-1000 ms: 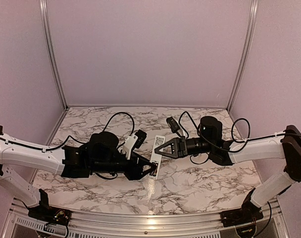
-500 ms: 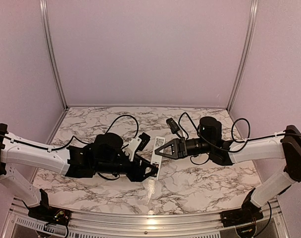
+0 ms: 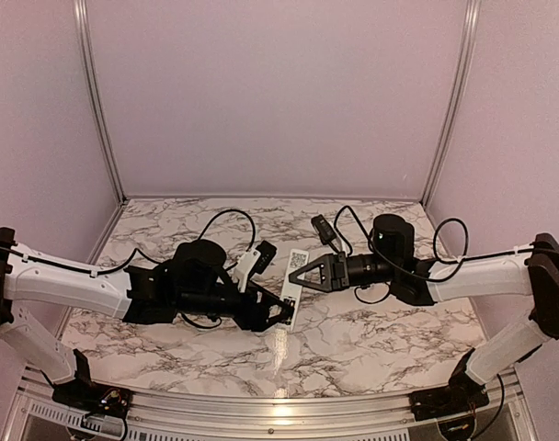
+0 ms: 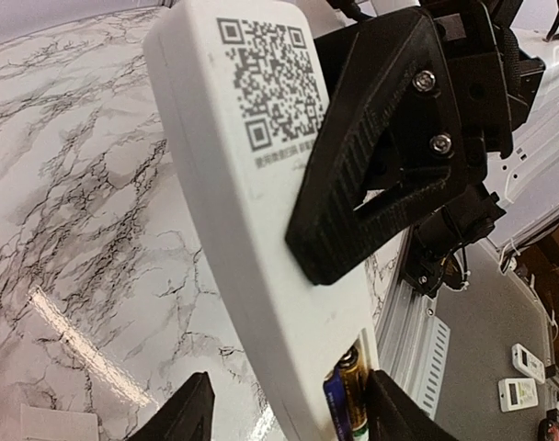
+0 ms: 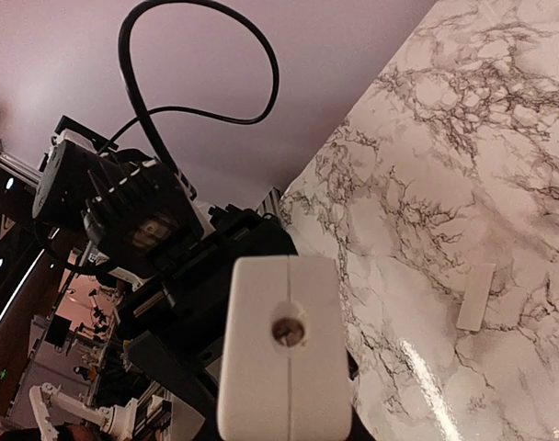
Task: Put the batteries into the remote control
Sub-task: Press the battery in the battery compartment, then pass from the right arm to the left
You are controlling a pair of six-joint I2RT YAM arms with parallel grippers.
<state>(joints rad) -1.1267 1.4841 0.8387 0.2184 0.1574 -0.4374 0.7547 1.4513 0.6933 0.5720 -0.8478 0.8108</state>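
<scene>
Right jaws clench remote (image 3: 292,294) over counter (image 3: 371,335) centre, back up. Batteries (image 4: 347,404) both lie in its near-end bay; left jaws released astride it. Seating looks nearly done. Next, likely: press flush, fit cover (image 5: 475,296).

Left wrist view's bottom edge crops the batteries (image 4: 347,404) and remote control (image 4: 226,197).

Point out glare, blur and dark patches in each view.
Top external: sharp, one glare patch on the marble table just nearer than the remote control. Left wrist: QR label crisp, batteries shadowed at the bottom edge, a glare streak on the marble. Right wrist: remote's end close and slightly soft, left background dark.
</scene>
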